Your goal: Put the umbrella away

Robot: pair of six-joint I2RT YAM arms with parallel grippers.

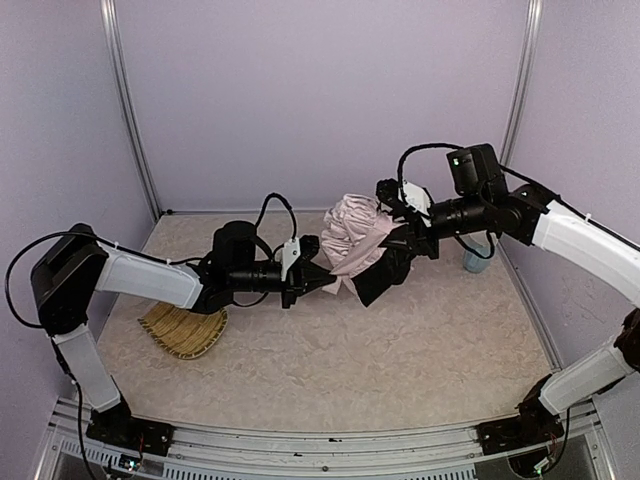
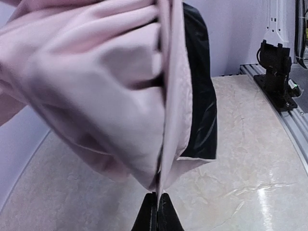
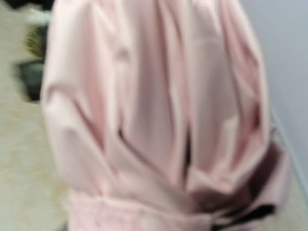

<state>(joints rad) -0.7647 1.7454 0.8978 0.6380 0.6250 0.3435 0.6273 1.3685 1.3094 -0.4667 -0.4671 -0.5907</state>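
At lower centre the left gripper (image 2: 157,198) is clamped on the hem of the umbrella (image 2: 96,86), likely to gather folds; the right gripper (image 1: 400,238) is most likely gripping the umbrella too, though I cannot tell how far open its fingers are.

**Q:** From where does the top view look?

**A:** From high behind both arms, facing forward and down, far enough back to take in the whole table (image 1: 400,350).

**Q:** And the wrist views?

**A:** Left wrist: looks out past its own fingers (image 2: 169,221), close against the umbrella (image 2: 96,86), with the table and the right arm's base (image 2: 276,72) beyond. Right wrist: nearer still and blurred, the umbrella filling it. All three views share the umbrella.
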